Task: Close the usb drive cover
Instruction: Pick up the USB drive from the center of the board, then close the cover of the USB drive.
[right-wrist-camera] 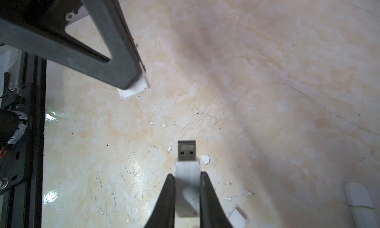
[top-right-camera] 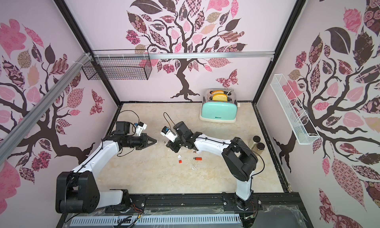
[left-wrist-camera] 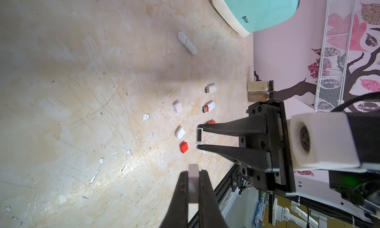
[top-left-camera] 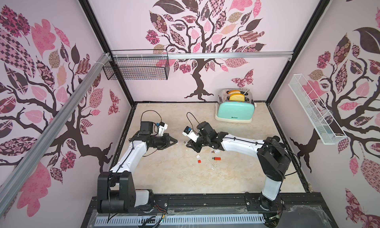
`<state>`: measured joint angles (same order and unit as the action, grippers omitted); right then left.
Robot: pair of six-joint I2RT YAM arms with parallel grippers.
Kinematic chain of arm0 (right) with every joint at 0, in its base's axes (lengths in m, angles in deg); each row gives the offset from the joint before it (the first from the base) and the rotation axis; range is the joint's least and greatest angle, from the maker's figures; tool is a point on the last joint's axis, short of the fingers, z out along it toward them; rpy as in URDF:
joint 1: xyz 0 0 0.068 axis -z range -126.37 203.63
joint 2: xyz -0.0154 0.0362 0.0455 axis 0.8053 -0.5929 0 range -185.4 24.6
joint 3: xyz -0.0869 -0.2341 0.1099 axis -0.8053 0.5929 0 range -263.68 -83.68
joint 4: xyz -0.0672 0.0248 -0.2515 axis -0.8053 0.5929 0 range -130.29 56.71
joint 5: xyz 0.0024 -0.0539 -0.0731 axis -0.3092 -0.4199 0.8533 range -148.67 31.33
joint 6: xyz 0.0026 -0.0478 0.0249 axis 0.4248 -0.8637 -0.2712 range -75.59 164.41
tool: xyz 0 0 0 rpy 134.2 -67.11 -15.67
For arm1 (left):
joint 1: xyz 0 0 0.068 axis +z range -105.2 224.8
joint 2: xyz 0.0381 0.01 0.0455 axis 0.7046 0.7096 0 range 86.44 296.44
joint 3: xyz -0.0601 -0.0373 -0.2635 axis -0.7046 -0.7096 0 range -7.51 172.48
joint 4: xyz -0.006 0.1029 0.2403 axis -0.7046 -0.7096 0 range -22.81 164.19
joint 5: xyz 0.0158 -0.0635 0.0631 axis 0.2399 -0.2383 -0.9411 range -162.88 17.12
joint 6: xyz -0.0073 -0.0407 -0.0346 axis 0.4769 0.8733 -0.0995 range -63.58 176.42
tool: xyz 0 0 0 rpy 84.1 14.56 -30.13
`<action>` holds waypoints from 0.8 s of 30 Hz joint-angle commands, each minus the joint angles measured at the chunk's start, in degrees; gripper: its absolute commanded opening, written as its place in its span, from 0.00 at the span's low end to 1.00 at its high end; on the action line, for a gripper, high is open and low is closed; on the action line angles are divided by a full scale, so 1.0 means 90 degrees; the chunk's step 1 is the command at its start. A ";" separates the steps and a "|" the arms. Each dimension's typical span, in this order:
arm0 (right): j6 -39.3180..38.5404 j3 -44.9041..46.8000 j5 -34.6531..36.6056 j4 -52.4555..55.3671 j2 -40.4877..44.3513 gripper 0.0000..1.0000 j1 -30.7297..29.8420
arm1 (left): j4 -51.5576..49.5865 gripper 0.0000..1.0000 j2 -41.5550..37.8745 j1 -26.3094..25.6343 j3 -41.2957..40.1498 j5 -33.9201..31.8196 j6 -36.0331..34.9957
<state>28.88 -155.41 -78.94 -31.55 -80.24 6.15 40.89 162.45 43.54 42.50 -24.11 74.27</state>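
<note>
My left gripper (left-wrist-camera: 193,173) is shut on a small white cover (left-wrist-camera: 193,176), whose end sticks out past the fingertips. My right gripper (right-wrist-camera: 187,176) is shut on a white usb drive (right-wrist-camera: 186,169), its bare metal plug (right-wrist-camera: 186,150) pointing toward the left gripper. In both top views the two grippers (top-left-camera: 176,142) (top-left-camera: 186,144) face each other tip to tip above the table's middle, a short gap apart. The right wrist view shows the cover (right-wrist-camera: 133,91) off to one side of the plug's line. The plug (left-wrist-camera: 199,130) appears end-on in the left wrist view.
Loose on the table near the right arm lie a red drive (top-left-camera: 217,158), a red cap (top-left-camera: 199,161), a white cap (top-left-camera: 197,156) and more small drives and caps. A mint toaster (top-left-camera: 234,111) stands at the back. Two jars (top-right-camera: 257,143) sit by the right wall.
</note>
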 commanded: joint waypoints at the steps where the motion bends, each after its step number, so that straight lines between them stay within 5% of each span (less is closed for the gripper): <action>1: -0.0144 -0.0432 -0.0124 -0.0061 -0.0121 0.07 -0.0089 | -0.0016 0.00 -0.0051 0.0023 -0.0004 0.0082 -0.0049; 24: -0.0742 -0.0538 -0.0237 -0.0107 -0.0160 0.07 -0.0340 | -0.0207 0.00 0.0161 -0.0178 0.0086 0.0134 -0.0292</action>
<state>23.59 -159.95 -80.10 -30.88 -82.60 3.55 39.82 163.25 42.52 42.53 -23.76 72.93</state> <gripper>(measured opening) 0.179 0.094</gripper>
